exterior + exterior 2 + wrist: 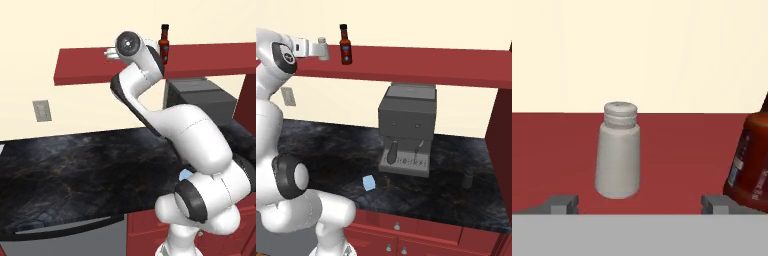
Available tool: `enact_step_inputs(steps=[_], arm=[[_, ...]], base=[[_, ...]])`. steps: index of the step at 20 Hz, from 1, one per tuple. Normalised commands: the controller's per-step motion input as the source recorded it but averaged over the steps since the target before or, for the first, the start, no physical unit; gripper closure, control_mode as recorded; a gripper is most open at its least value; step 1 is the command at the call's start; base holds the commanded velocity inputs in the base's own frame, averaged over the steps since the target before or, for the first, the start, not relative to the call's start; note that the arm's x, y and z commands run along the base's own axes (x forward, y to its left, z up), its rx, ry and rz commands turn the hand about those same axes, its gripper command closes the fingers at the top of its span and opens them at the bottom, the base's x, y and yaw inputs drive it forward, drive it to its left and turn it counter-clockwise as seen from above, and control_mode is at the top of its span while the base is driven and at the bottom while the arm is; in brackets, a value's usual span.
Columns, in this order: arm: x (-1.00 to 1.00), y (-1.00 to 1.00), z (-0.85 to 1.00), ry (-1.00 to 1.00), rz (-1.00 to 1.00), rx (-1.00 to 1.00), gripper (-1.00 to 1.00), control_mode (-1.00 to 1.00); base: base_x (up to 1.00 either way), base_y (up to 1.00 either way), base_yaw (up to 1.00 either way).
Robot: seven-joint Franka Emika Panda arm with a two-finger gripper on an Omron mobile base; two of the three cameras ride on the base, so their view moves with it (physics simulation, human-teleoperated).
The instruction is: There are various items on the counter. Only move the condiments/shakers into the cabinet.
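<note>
Hand (640, 204) spread (unclasped) before white shaker (617, 150).

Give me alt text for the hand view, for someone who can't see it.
A whitish-grey shaker stands upright on the dark red cabinet top, framed between the wide-apart fingertips of the open gripper, which touch nothing. A red sauce bottle stands at the right edge, with a plain cream wall behind.

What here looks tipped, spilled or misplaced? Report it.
Nothing stands out. The whitish-grey tapered shaker and the slim red sauce bottle with black cap stand upright on the long dark red cabinet. The black tapered shaker stands upright on the black marble-look counter, not yet moved.
</note>
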Motion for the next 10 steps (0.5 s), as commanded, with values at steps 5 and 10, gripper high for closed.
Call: enact_step_inputs(steps=[5, 10], arm=[[-1.0, -0.13, -0.33, 0.0, -0.16, 0.0, -1.0, -1.0], [-1.0, -0.48, -0.31, -0.02, -0.26, 0.06, -1.0, -1.0]], base=[[0.0, 0.0, 0.0], [0.0, 0.0, 0.0]])
